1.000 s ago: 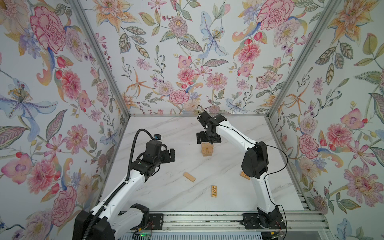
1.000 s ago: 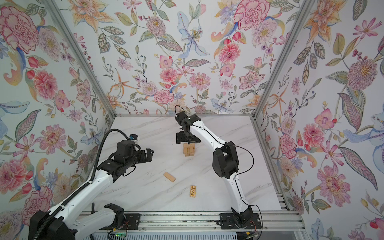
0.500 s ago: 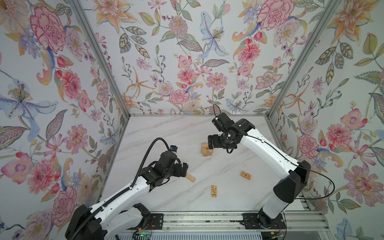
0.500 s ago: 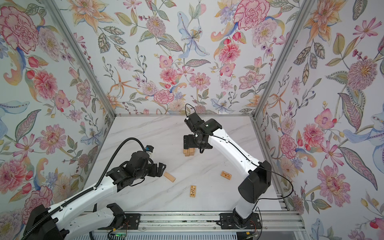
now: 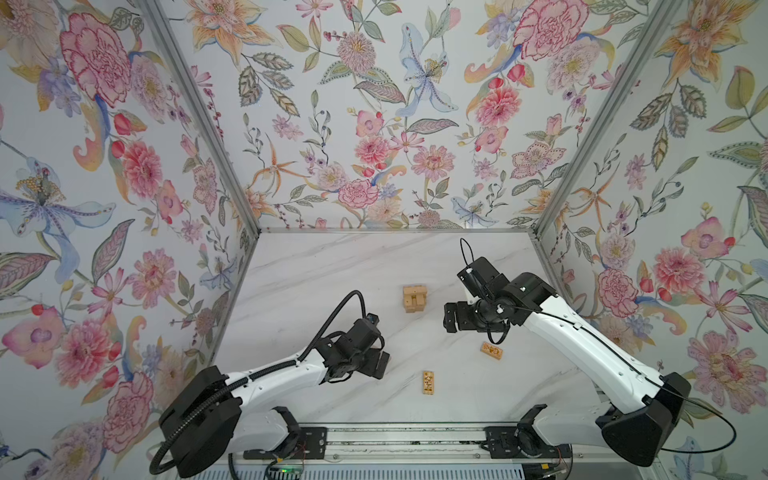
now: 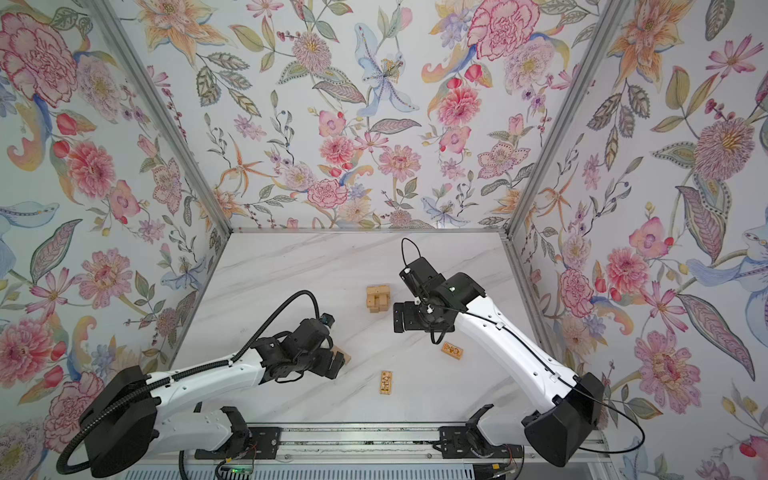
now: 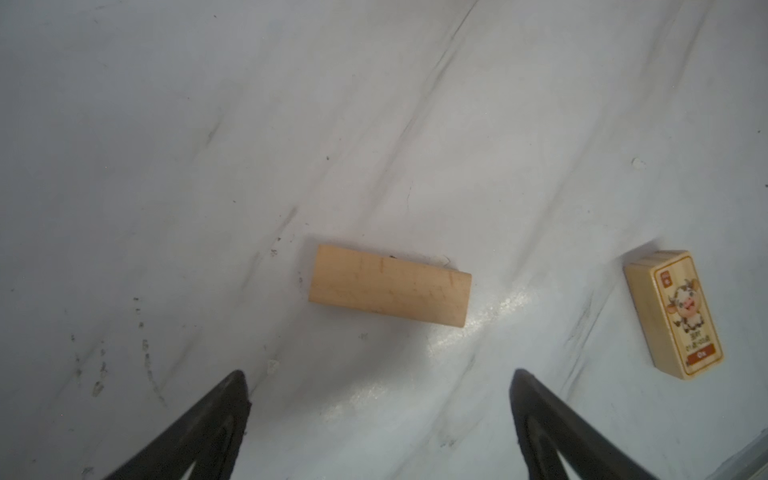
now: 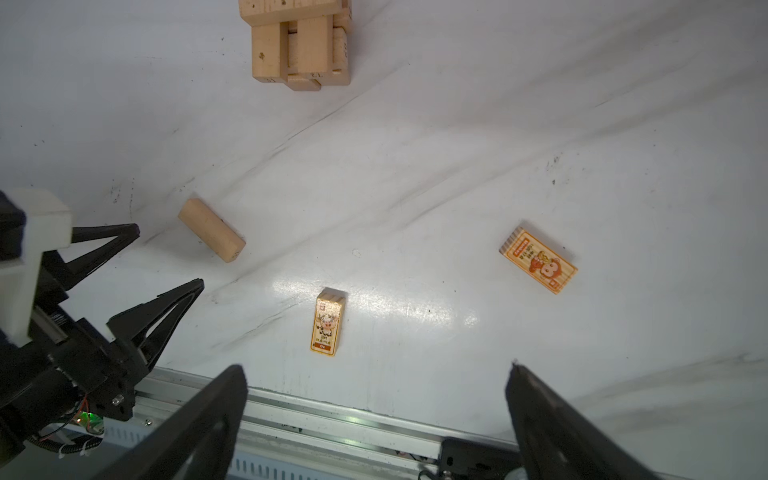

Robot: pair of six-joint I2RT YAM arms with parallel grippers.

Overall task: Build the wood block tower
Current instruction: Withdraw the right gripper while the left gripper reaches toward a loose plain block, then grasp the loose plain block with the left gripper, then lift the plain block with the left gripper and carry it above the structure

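The tower (image 5: pixel 414 298) (image 6: pixel 377 298) is a small stack of crossed tan wood blocks at mid-table; the right wrist view shows it too (image 8: pixel 301 45). My left gripper (image 7: pixel 379 378) (image 5: pixel 380 365) hangs open just short of a plain tan block (image 7: pixel 390 286) (image 8: pixel 212 235), with nothing between its fingers. That block is mostly hidden under the gripper in the top views. An ox-printed block (image 5: pixel 429 382) (image 7: pixel 675 313) and a monkey-printed block (image 5: pixel 491 351) (image 8: pixel 538 257) lie flat nearer the front. My right gripper (image 5: pixel 451 322) (image 8: pixel 376 370) is open and empty, right of the tower and apart from it.
Floral walls (image 5: pixel 187 291) close in the marble table (image 5: pixel 332 270) on three sides. A metal rail (image 5: pixel 395 432) with both arm bases runs along the front edge. In the right wrist view the left gripper (image 8: pixel 166 257) sits beside the plain block.
My right gripper has drawn back from above the tower to its right side, uncovering the monkey-printed block. My left gripper has swung right and forward over the plain block.
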